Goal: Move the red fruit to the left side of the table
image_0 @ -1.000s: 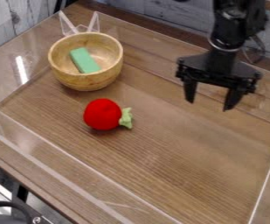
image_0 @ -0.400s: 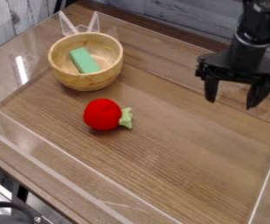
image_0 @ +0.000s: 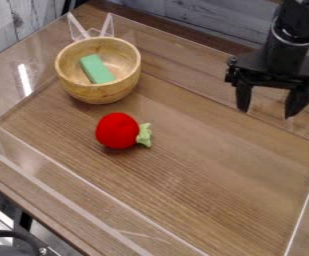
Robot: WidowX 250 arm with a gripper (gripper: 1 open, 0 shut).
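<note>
From my station I see the gripper (image_0: 274, 101) up at the right side of the table (image_0: 224, 190), pointing nearly straight down with its dark fingers (image_0: 245, 97) spread wide — nothing sits between them and they have hold of nothing. It hangs above the wood, close to the clear acrylic wall (image_0: 308, 215) on that side. The red fruit (image_0: 117, 130) lies on the bare tabletop near the middle, a little toward the left in the camera view, its green leafy stem (image_0: 145, 136) pointing to the right. It is well apart from the gripper. Behind it and to the left stands a wooden bowl (image_0: 98, 88) — a green block (image_0: 95, 69) lies inside it. The fruit rests just in front of the bowl, apart from it.
</note>
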